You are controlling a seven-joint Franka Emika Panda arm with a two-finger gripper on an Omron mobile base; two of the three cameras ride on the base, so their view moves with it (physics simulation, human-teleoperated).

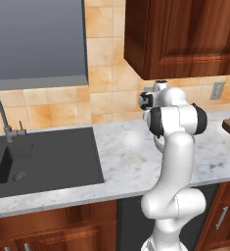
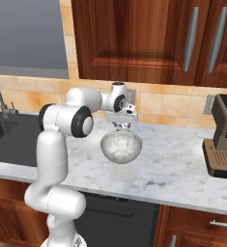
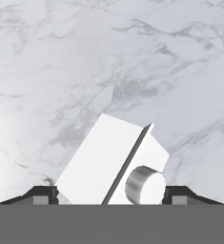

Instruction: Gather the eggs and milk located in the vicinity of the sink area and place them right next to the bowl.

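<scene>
Sink at left, set in marble counter. Gripper clamps white milk carton w/ grey round cap, held above counter; no print legible on carton. Bowl stands on counter in front of gripper. Coffee machine far right.

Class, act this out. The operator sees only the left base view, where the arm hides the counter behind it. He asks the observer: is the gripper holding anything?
Observer: Yes. In the hand view, a white milk carton with a round cap sits tilted between the fingertips.
Operator: Where is the bowl?
Observer: In the right base view, the bowl stands on the marble counter, close by the gripper.
</scene>
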